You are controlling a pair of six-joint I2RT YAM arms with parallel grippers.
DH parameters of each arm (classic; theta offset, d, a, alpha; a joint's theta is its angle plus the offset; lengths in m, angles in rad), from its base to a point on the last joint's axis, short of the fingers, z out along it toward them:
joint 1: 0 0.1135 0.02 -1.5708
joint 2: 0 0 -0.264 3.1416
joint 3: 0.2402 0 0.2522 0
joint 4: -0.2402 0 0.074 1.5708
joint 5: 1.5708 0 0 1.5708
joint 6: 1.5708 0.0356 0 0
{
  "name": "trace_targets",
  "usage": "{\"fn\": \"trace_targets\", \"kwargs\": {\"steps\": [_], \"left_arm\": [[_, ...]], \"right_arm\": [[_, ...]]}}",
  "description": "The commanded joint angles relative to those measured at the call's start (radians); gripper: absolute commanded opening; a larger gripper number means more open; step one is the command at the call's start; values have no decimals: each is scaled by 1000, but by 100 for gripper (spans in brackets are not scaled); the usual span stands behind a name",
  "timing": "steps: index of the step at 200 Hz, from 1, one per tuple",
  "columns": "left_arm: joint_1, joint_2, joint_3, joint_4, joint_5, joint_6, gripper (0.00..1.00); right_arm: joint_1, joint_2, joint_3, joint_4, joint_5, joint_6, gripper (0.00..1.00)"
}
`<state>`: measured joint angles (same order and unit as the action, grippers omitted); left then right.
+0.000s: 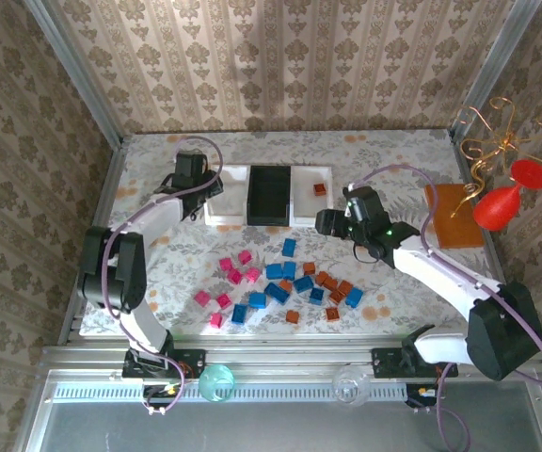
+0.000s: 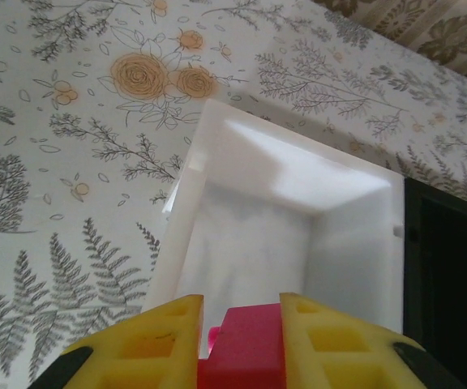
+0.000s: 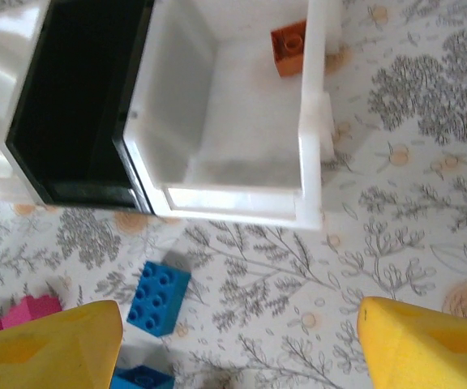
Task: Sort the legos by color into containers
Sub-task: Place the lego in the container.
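Legos point(image 1: 277, 292) remain almost wholly unsorted: you have roughly thirty pink, blue and orange-brown bricks scattered on the table point(image 1: 393, 160) in front of the containers point(image 1: 297, 218).

Left: the left gripper point(image 2: 242, 324) is clamped on a pink brick point(image 2: 248, 348) and hangs above the near edge of the left white tray point(image 2: 250, 235). A speck of pink shows beneath the fingers, but you cannot tell whether that tray already holds a brick.

Centre: no brick can be made out in the black tray point(image 1: 269, 193).

Right: the right white tray point(image 3: 242, 121) contains one orange-brown brick point(image 3: 290, 40) in a far corner. The right gripper point(image 3: 237, 340) stands wide apart, holding nothing, over the table just in front of that tray. A blue brick point(image 3: 159, 297) lies nearest, beside its left finger.

Judgement: one brick is placed, one is ready to drop, and nearly all the rest are outstanding.
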<state>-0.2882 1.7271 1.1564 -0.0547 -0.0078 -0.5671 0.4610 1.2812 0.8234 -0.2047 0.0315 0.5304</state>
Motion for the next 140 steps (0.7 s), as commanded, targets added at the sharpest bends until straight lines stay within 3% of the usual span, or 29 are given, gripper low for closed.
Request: {"fn": "trace_targets", "kwargs": {"steps": [1,64,94,140], "left_arm": [[1,37,51,-3,5,19,30],[0,-31,38,37,81,-32,63],[-11,-171,-73,107,163,-86,69],[-83,-432,-304,96,144,-58,75]], "right_arm": [[14,-29,-31,-30,-41,17,78],[36,-15,-45,-55,-62,17,78],[61,27,-33,-66,-75,22,78],[157,156,4,-9,-36,73,78]]}}
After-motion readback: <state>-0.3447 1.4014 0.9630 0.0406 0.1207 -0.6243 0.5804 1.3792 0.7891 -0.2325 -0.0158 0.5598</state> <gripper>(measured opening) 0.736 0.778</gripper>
